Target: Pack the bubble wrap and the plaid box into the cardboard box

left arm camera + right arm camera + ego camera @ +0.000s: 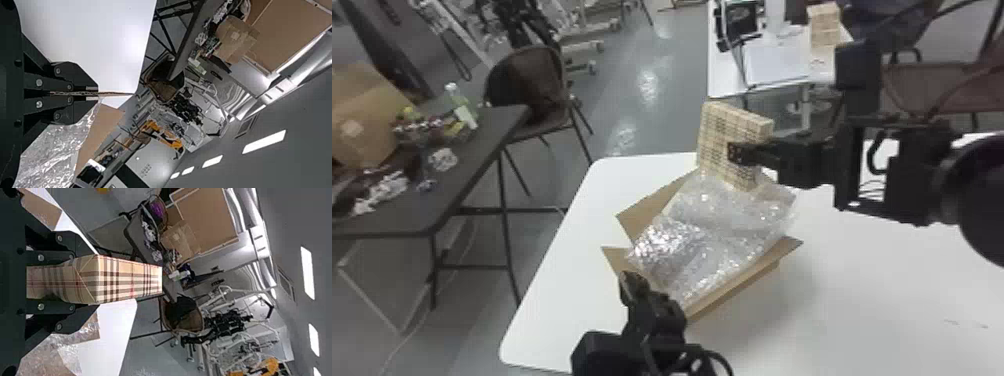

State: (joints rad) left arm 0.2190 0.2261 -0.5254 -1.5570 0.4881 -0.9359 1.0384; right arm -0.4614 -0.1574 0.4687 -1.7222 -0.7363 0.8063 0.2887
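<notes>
Above brown cardboard box [732, 289], black right gripper [90, 281] clamps beige plaid box [133, 280]; black left gripper [96, 94] apparently pinches tan flap [615, 257]. Risk: clear bubble wrap [707, 240], bulging, blocks entry.

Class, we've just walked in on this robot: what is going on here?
The robot is packing. Its right gripper holds the plaid box above the far end of the cardboard box. The left gripper is shut on one of the cardboard box's flaps. The bubble wrap lies over the open cardboard box, and the plaid box is not yet in.
</notes>
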